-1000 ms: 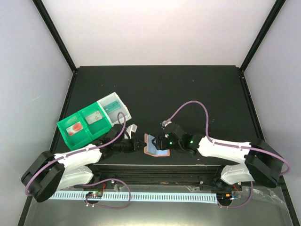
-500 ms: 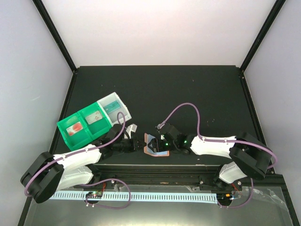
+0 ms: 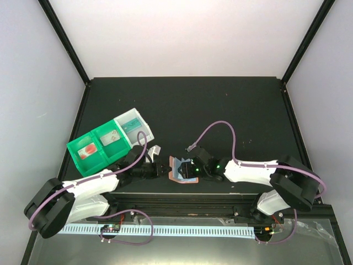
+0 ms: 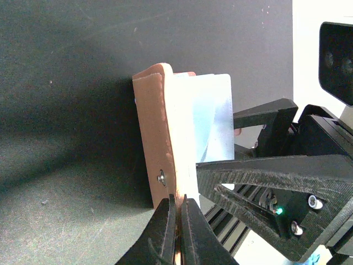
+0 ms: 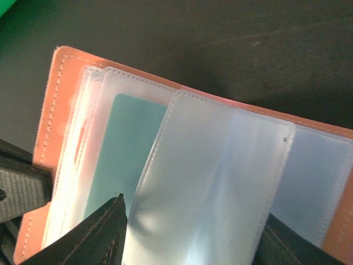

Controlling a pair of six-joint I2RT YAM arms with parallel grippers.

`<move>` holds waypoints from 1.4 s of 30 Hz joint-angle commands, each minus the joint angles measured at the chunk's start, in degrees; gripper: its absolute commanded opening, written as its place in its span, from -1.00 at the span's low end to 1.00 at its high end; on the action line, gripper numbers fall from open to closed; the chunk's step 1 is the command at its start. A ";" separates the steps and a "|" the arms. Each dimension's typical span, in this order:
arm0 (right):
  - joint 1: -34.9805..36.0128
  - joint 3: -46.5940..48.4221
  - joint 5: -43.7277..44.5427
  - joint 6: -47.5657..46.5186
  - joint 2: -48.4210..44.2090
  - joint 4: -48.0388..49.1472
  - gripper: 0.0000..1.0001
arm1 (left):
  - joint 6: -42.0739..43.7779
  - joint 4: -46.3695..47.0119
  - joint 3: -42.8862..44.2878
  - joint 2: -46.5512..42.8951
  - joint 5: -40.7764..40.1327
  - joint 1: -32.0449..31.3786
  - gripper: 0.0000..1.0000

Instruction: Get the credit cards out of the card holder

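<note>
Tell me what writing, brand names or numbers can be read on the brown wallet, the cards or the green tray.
None readable.
Salmon-brown leather card holder: no lettering shows.
Teal plastic card in its clear sleeve: blank where visible.
Cards in the green-and-white plastic tray: markings too small to read.

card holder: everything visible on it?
The card holder is salmon-brown, leather-like with a stitched border, open near the table's near edge. Clear plastic sleeves fan out of it; a teal card sits in one. The left gripper is shut on its edge beside a metal stud; the right gripper's fingers flank a sleeve.
</note>
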 commanded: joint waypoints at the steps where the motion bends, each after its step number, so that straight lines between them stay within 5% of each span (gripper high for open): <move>1: 0.21 -0.33 4.55 -0.54 -2.05 -3.43 0.07 | 0.00 0.34 0.08 -0.71 -0.73 -0.38 -0.97; 15: 0.19 1.00 13.40 -1.42 -8.71 -13.67 -0.05 | 0.35 0.05 -0.10 -1.15 -0.59 -0.38 -0.97; 32: 1.16 3.22 -1.27 1.59 -5.52 -3.05 0.18 | 0.05 0.29 -0.41 -1.07 -0.68 -0.39 -0.97; 42: 1.68 5.96 -1.58 0.91 -0.06 -3.11 0.25 | 0.42 -0.39 -0.09 -1.25 -0.60 -0.37 -0.97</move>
